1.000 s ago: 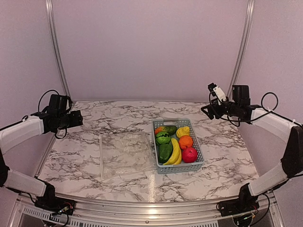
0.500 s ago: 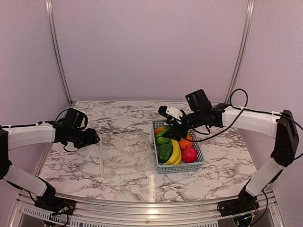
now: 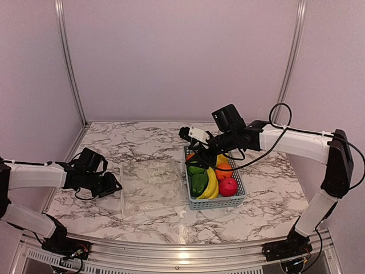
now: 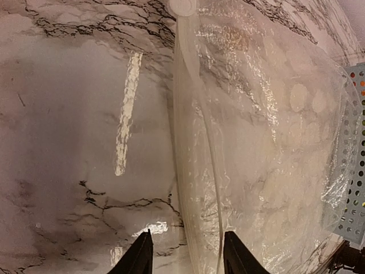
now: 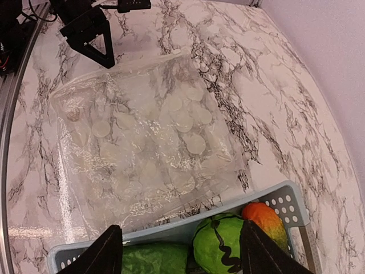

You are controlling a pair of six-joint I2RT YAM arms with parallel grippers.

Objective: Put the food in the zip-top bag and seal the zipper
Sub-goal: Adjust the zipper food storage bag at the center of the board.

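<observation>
The clear zip-top bag [image 3: 151, 185] lies flat on the table, its white dots showing in the right wrist view [image 5: 142, 137]. Its zipper [image 4: 185, 114] runs along the left edge. My left gripper [image 3: 114, 185] is open, its jaws astride that edge [image 4: 187, 257], low over the table. The food sits in the light-blue basket [image 3: 242, 197]: banana [image 3: 211, 185], striped green watermelon [image 3: 196, 168], dark green piece [image 3: 199, 182], orange [image 3: 223, 171], apple [image 3: 228, 186]. My right gripper [image 3: 199, 153] is open and empty above the basket's far-left corner, over the watermelon [image 5: 222, 242].
The basket's left rim [image 5: 171, 231] touches the bag's right edge. An orange-red piece [image 5: 265, 220] lies in the basket's far corner. Purple walls and metal posts enclose the marble table.
My left gripper has dropped and moved right to the bag's zipper edge. My right gripper has swung in from the right and now hangs over the basket's far-left corner.
</observation>
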